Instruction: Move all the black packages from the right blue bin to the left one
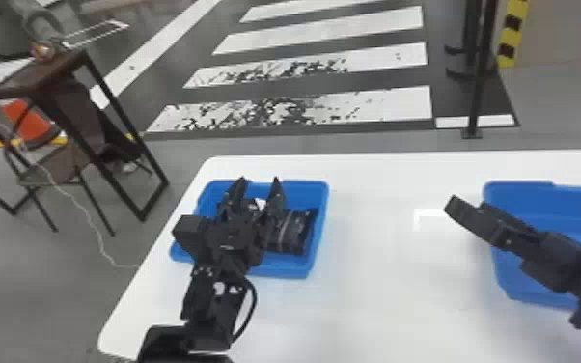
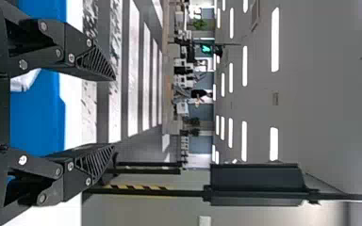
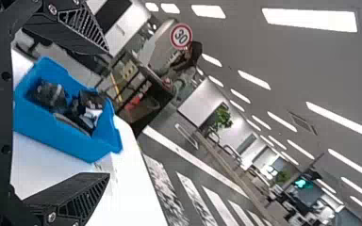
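Jaws of black left gripper (image 1: 259,179) and black right gripper (image 3: 108,113) stand parted, presumably leaving glossy black package (image 1: 298,234) in blue plastic bin (image 1: 280,270).

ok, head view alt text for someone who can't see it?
Robot's open left pincer over the left blue bin, which holds at least one black package; right pincer at the left edge of the right blue bin, both on a white table.

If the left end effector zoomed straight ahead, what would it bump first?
Probably nothing close: the left end effector seems aimed over the far rim of its blue bin, though its height is unclear.
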